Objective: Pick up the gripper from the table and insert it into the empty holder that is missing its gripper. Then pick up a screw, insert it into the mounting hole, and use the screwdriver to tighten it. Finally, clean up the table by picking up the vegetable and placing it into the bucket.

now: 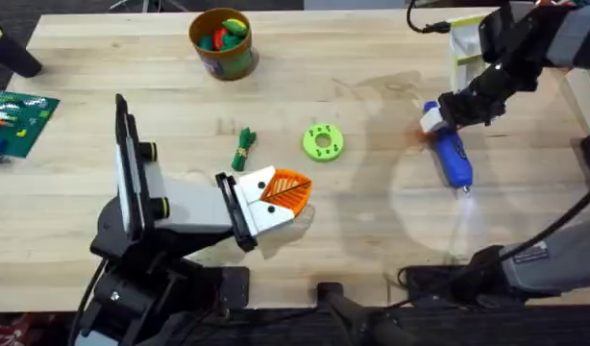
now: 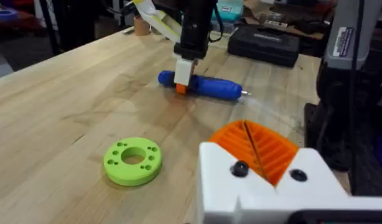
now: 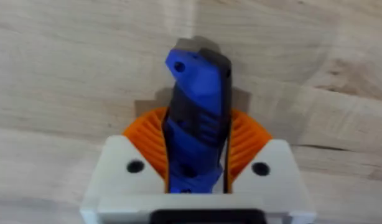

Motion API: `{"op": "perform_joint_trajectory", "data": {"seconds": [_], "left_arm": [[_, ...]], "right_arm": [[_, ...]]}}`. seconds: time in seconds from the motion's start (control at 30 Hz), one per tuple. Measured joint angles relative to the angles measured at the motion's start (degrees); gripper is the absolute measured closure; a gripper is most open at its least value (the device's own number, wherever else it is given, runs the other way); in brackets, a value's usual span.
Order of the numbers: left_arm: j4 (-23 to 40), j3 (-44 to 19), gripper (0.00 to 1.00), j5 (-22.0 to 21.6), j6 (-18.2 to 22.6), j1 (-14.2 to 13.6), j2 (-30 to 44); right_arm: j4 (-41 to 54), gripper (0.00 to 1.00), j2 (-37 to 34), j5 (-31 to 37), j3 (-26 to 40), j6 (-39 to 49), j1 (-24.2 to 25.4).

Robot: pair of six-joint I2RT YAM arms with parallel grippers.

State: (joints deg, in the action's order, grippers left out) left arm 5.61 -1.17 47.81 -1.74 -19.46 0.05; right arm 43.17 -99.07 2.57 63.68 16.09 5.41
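The blue screwdriver [image 1: 454,157] lies on the table [image 1: 372,240] at the right, bit end toward the front edge. My right gripper [image 1: 435,120] is closing on its rear end, the blue body [image 3: 194,112] between the orange pads [image 3: 247,134]. The left wrist view shows the screwdriver [image 2: 209,86] flat on the wood. My left gripper [image 1: 285,195] hovers low at the middle front, pads pressed together and holding nothing. The dark-green vegetable [image 1: 243,149] lies just behind it. The bucket [image 1: 221,43] stands at the back. The orange gripper finger, holder and screw are fitted together on my left gripper.
A lime-green disc with holes [image 1: 322,141] [image 2: 132,162] lies between the vegetable and the screwdriver, close ahead of the left gripper. A green board [image 1: 18,120] sits at the far left edge. A white and yellow structure [image 1: 463,48] stands at the back right behind the right arm.
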Motion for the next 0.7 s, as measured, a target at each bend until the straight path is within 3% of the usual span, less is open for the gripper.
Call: {"op": "perform_joint_trajectory", "data": {"seconds": [0.1,0.13,0.7], "left_arm": [[0.00,0.00,0.988,0.00,0.01,0.00,-0.01],[0.00,0.00,0.988,0.00,0.01,0.00,-0.02],[0.00,0.00,0.988,0.00,0.01,0.00,-0.02]], "right_arm": [[-0.20,0.921,-0.16,0.25,0.00,0.12,0.02],[-0.14,0.966,-0.29,0.28,-0.02,-0.10,0.04],[1.61,0.925,-0.42,0.19,0.31,-0.29,0.06]]}}
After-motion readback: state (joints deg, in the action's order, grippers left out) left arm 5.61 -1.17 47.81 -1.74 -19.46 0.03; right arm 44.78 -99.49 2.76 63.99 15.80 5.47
